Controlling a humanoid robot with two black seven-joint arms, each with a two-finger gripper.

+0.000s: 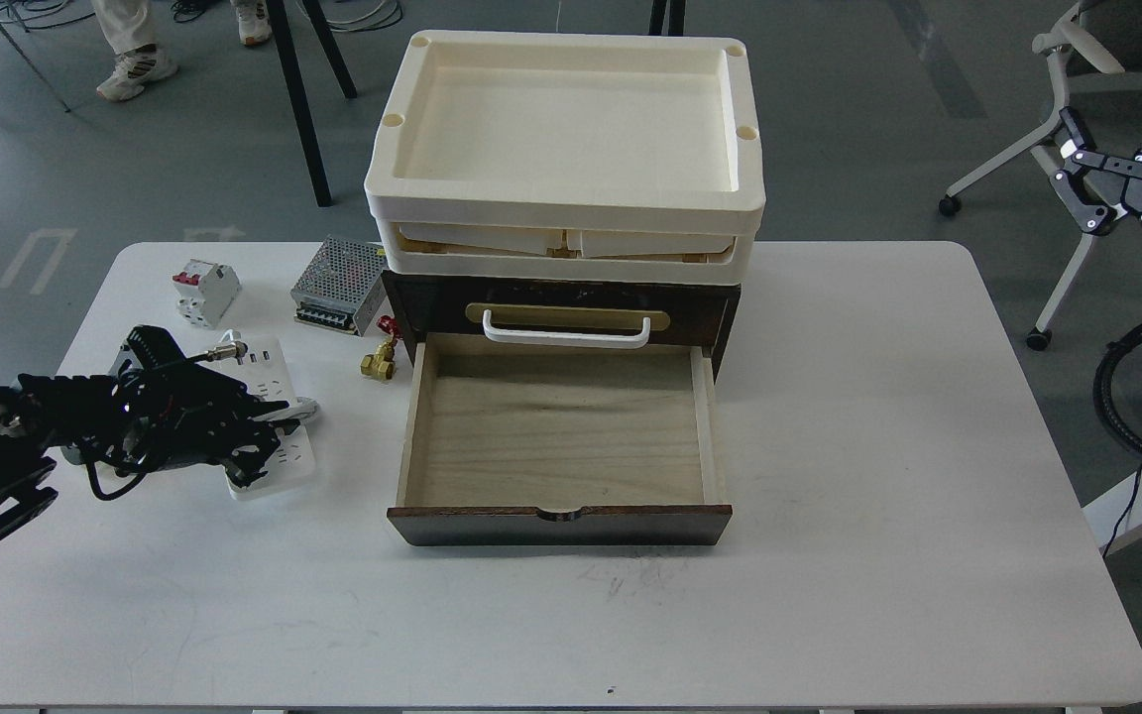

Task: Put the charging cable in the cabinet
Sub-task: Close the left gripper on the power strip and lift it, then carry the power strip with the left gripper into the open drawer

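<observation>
The charging cable (279,468) is a flat white power strip lying on the table left of the cabinet, its cord (301,405) looped at its right side. My left gripper (262,432) lies low over the strip's middle and hides much of it; its dark fingers stand a little apart, with nothing lifted. The cabinet (561,524) is a dark brown drawer unit with its lower, pale-wood drawer pulled out and empty, and a white bar handle (565,329) on the shut drawer above. My right gripper (1067,174) is open, raised off the table's right side.
Cream plastic trays (565,203) are stacked on the cabinet. A white-and-red circuit breaker (205,291), a silver mesh power supply box (338,284) and a small brass fitting (379,363) lie behind the strip. A chair (1067,89) stands at the far right.
</observation>
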